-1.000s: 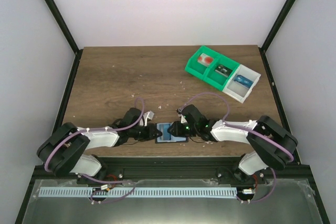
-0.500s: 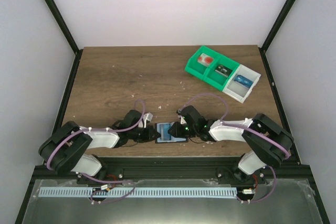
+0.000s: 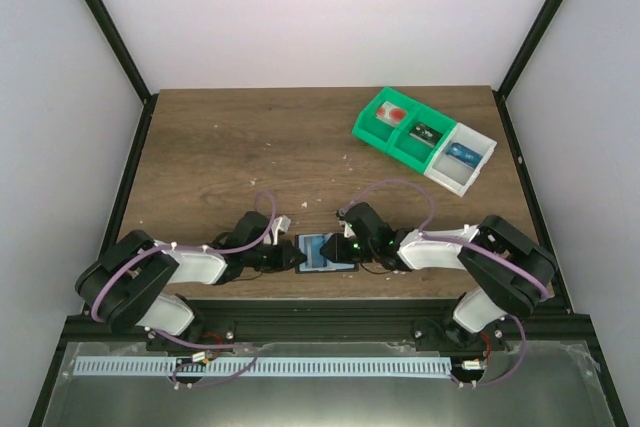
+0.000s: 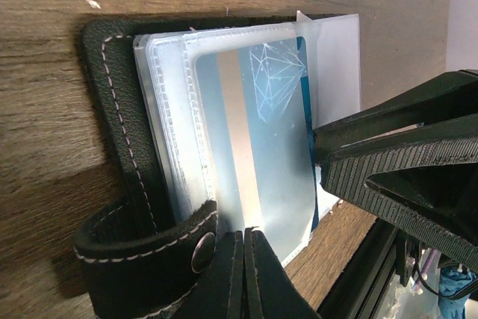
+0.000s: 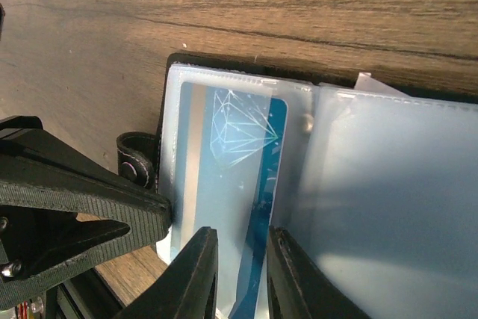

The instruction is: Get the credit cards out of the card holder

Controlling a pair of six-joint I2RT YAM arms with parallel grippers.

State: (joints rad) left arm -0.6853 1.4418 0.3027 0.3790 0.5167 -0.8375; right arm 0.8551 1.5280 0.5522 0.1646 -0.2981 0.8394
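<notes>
On the wooden table (image 3: 220,147) our left gripper (image 4: 244,244), jaws together, seems to pin the card holder (image 3: 325,252) while our right gripper (image 5: 243,267), jaws slightly apart, straddles the blue card (image 5: 224,177).

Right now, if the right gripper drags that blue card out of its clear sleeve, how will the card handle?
The blue card looks flat and thin, so it is probably stiff yet light. Its glossy face may let the right gripper slip. The clear sleeve hugs it closely, so it could drag the card holder along unless pinned.
</notes>
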